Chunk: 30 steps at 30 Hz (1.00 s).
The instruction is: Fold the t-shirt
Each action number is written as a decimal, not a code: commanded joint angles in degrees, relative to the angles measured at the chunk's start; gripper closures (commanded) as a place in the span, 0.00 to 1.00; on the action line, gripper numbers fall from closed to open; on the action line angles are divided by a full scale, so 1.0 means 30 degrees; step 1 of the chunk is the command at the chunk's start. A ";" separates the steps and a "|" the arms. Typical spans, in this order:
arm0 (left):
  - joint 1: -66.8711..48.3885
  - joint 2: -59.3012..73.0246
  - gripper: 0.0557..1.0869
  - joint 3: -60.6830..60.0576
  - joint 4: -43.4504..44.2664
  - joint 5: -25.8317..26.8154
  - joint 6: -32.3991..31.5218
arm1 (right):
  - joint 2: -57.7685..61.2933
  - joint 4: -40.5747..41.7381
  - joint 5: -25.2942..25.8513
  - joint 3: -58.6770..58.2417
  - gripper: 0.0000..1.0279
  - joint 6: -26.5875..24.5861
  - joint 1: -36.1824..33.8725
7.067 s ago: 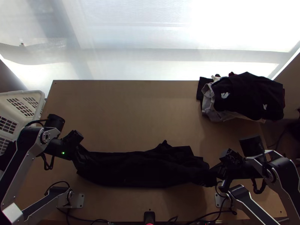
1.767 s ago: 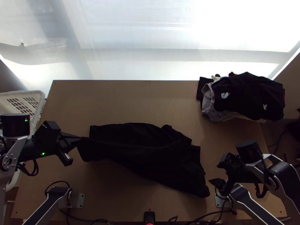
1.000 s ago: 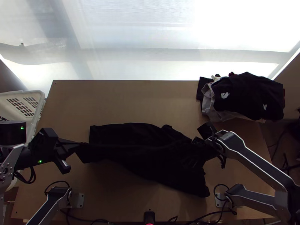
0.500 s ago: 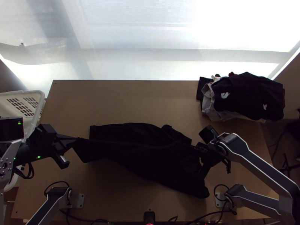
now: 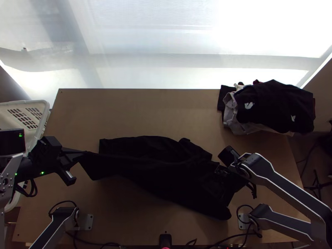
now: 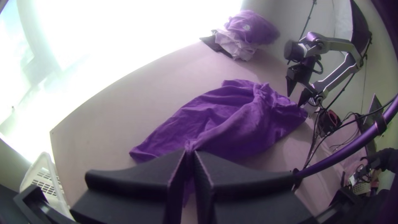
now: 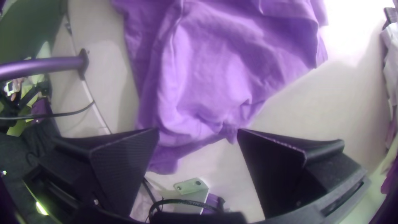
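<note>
a bright white backdrop (image 5: 145, 37) is seen across the top of the frame, above a light wooden tabletop (image 5: 137, 112). across the lower middle of the top view, the dark t-shirt (image 5: 159, 182) is laid out unevenly, rumpled and partly bunched. its left end is pinched by the left gripper (image 5: 85, 153), at centre left, whose jaws are brought nearly together with gathered cloth caught between. at lower right of centre, the right gripper (image 5: 216, 193) is held over the shirt's right end; its jaws are spread wide, and nothing is gripped. a heap of clothes (image 5: 274, 106) is piled at upper right, and a white basket (image 5: 46, 110) is set at the left edge, beside the tabletop.
</note>
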 commanded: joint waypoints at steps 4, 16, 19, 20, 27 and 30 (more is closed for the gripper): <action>0.0040 -0.0099 0.86 0.0020 -0.0110 -0.0017 -0.0002 | 0.0326 0.0388 -0.0293 0.1070 0.16 0.0296 0.0852; 0.0127 -0.0157 0.86 -0.0010 -0.0198 -0.0046 0.0086 | 0.0326 0.1590 -0.0322 -0.0131 0.16 0.0267 0.1292; 0.0127 -0.0187 0.86 0.0020 -0.0286 -0.0046 0.0115 | 0.0619 0.2205 -0.0322 -0.0278 0.26 0.0149 0.1497; 0.0127 -0.0187 0.86 0.0049 -0.0315 -0.0046 0.0115 | 0.0707 0.2469 -0.0322 -0.0365 0.29 0.0120 0.1614; 0.0157 -0.0245 0.86 0.0049 -0.0403 -0.0075 0.0115 | 0.0854 0.3142 -0.0527 -0.0600 0.80 -0.0583 0.2053; 0.0157 -0.0275 0.86 0.0108 -0.0432 -0.0134 0.0144 | -0.0025 0.2469 -0.0527 0.0250 0.97 -0.0817 0.1995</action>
